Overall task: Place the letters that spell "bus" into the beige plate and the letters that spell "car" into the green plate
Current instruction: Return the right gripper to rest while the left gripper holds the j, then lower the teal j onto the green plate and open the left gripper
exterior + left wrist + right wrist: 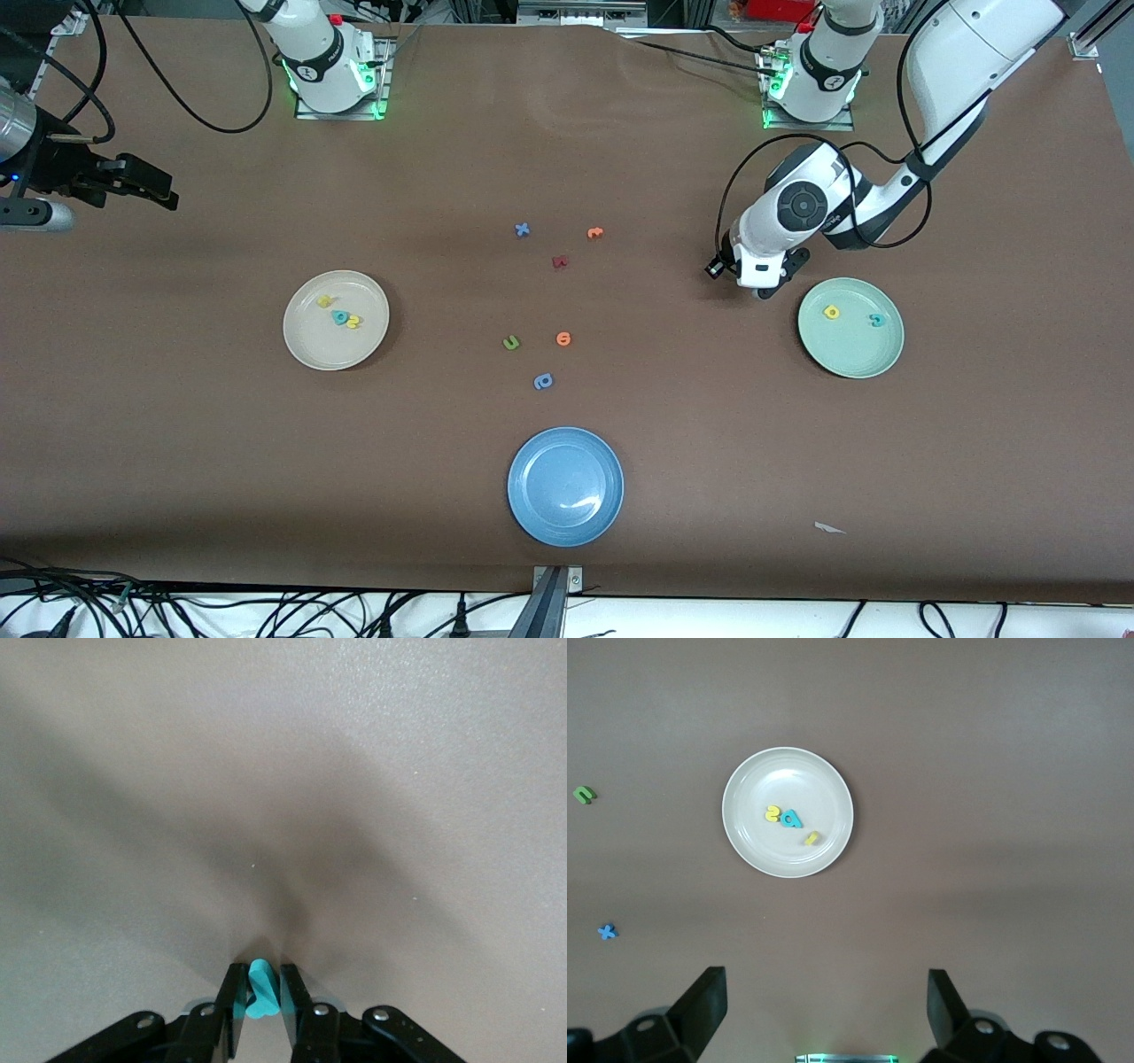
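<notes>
Three "bus" letters (339,316) lie in beige plate (306,350); green plate (873,354) holds two. Left pincer (262,992) pinches teal letter (260,989) at table; right pincer (826,997) waits wide.

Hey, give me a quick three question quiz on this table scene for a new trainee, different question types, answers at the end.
1. True or false: the blue plate holds a letter.
2. How many letters lie in the green plate?
3. Multiple choice: the left gripper is A) open over the beige plate, B) shut on a teal letter beside the green plate, C) resting in the blue plate.

Key:
1. False, no letter is in it.
2. Two: a yellow letter and a teal one.
3. B. The right gripper waits open off to the side of the beige plate, which holds three letters.
</notes>
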`<action>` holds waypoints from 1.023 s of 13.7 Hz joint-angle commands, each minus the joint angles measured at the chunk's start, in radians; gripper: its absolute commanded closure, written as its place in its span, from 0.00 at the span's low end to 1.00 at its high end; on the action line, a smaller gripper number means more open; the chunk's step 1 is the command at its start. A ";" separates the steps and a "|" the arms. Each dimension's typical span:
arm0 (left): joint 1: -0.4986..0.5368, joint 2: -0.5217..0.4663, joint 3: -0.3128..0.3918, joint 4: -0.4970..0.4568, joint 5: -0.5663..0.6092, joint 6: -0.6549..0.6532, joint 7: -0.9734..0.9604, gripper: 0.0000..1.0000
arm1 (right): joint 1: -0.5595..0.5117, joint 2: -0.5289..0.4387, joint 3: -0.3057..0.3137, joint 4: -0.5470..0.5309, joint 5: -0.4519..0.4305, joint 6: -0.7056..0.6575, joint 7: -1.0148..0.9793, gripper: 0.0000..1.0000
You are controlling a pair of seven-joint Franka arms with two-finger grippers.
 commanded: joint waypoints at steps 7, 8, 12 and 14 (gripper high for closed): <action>0.005 -0.025 -0.007 0.045 0.043 -0.028 -0.009 1.00 | -0.016 0.005 -0.002 0.003 0.002 0.032 -0.004 0.00; 0.006 -0.025 -0.007 0.062 0.041 -0.050 0.005 1.00 | -0.016 0.002 0.000 0.002 0.001 0.023 -0.005 0.00; 0.011 -0.025 -0.012 0.175 0.034 -0.192 0.056 1.00 | -0.016 0.003 -0.002 0.002 -0.002 0.024 -0.005 0.00; 0.058 -0.025 -0.012 0.227 0.027 -0.254 0.125 1.00 | -0.016 0.003 -0.002 0.002 -0.001 0.024 -0.005 0.00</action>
